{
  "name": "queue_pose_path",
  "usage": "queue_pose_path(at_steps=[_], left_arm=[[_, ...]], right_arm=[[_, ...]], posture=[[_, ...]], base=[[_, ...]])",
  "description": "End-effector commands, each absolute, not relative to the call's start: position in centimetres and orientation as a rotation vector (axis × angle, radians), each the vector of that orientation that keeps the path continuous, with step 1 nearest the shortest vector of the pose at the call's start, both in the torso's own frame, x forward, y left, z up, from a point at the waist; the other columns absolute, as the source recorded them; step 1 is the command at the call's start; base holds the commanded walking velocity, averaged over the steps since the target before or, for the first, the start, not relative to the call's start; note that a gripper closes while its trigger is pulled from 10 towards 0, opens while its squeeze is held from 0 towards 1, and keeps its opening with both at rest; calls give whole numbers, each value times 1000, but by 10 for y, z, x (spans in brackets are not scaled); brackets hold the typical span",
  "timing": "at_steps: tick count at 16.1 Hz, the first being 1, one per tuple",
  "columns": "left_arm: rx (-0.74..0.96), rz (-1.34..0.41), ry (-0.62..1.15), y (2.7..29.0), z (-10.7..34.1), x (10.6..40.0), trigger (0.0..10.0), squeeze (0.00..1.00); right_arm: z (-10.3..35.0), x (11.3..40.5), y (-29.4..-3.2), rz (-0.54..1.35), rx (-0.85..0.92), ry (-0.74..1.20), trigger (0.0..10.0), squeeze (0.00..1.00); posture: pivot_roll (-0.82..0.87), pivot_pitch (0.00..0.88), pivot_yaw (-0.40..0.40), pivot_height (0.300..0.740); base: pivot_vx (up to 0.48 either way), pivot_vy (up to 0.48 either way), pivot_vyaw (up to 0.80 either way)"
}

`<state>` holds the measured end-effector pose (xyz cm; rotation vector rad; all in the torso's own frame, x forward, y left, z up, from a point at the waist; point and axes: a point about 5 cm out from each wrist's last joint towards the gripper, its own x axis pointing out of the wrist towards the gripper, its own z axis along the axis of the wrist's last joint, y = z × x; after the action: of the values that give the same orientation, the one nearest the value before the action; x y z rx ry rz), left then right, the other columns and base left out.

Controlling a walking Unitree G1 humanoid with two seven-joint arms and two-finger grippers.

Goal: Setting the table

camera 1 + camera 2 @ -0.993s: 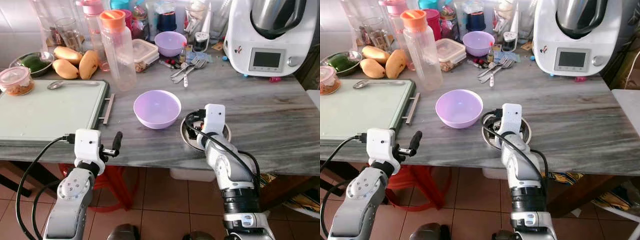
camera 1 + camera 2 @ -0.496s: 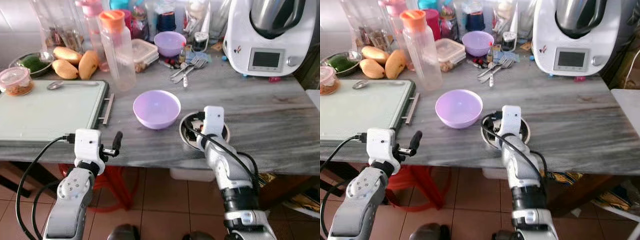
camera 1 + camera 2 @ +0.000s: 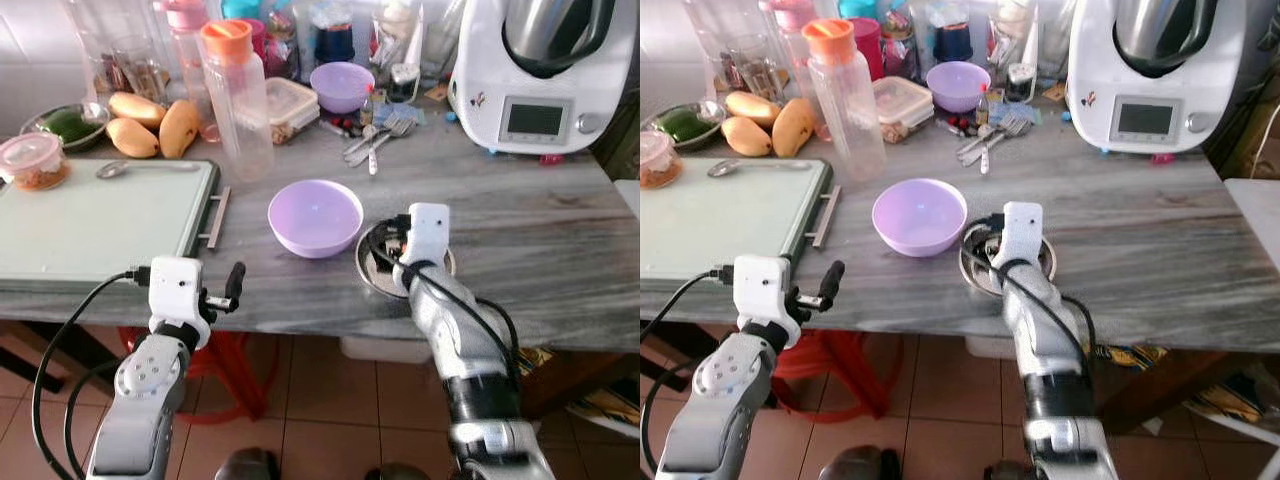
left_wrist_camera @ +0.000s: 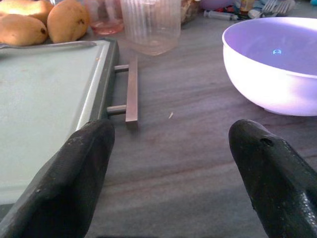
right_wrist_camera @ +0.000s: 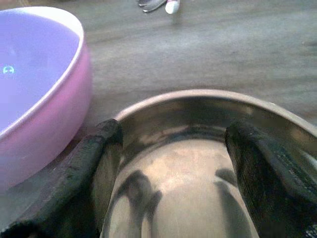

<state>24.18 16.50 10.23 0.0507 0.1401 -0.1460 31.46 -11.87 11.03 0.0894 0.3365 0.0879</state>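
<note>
R tool (image 5: 173, 163) open, fingers spread inside steel bowl (image 5: 198, 106) by purple bowl (image 3: 315, 215); L tool (image 4: 173, 163) open.

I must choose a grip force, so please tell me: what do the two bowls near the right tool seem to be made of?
The lilac round bowl looks like matte plastic: opaque, evenly coloured, with only a soft highlight. The shallow silver bowl looks like polished metal, probably steel: its inside mirrors the dark fingers of the right tool.

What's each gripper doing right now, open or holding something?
Left gripper: open, empty, at the table edge.
Right gripper: open, fingers inside the steel bowl.
</note>
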Motion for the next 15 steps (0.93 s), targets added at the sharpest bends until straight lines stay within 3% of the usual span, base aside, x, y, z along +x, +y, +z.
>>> queue_pose_path(at_steps=[1,6,9,15], left_arm=[[49,-150,143,164,102,242,10000,0],[40,-145,141,166,100,246,10000,0],[-30,-92,146,167,94,243,10000,0],[-38,-71,86,164,99,262,10000,0]], right_arm=[[124,313,-116,115,42,269,10000,0],[145,295,-125,128,-59,172,10000,0],[156,281,-139,76,-21,-9,10000,0],[140,261,-168,-47,-92,-100,10000,0]], posture=[[23,0,43,740],[7,0,37,740],[-12,0,31,740],[-17,0,31,740]], base=[[0,0,0],[0,0,0],[0,0,0],[-85,0,0]])
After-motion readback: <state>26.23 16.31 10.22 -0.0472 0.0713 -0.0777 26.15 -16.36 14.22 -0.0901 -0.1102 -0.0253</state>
